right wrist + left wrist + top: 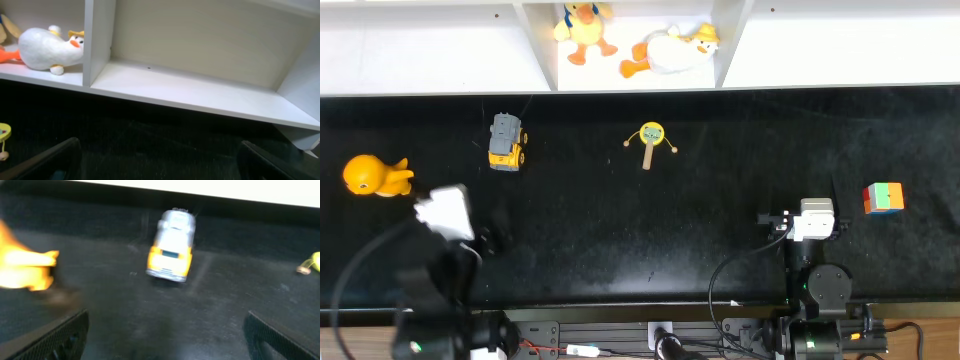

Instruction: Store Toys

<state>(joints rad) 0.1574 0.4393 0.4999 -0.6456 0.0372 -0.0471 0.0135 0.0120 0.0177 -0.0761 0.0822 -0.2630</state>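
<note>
Your left gripper (167, 325) hangs well above the black mat (720, 240), its two fingers spread wide with nothing between them. Straight ahead of it stands one toy truck (171, 245), yellow in the body with a grey load on its back, upright on its wheels and facing away from the shelf (430, 60). From above, the truck (506, 142) sits left of the mat's middle, well apart from the other toys.

To the truck's left lies one orange duck (375, 176), a rounded figure near the mat's left edge. To its right lies one rattle drum (651, 140), a yellow disc on a short wooden handle with a small bead on each side, near the middle of the mat.

Your right gripper (159, 145) is likewise spread, clamped on nothing, and faces the white shelf's right-hand compartment. Just right of that arm rests one colour cube (883, 197), showing orange, green and pale faces.

That makes four toys out on the mat. Two more are in the shelf's middle compartment: one yellow plush duck (584, 28) with orange feet, and beside it one white plush duck (672, 50) lying on its side, orange-billed with a yellow cap.
</note>
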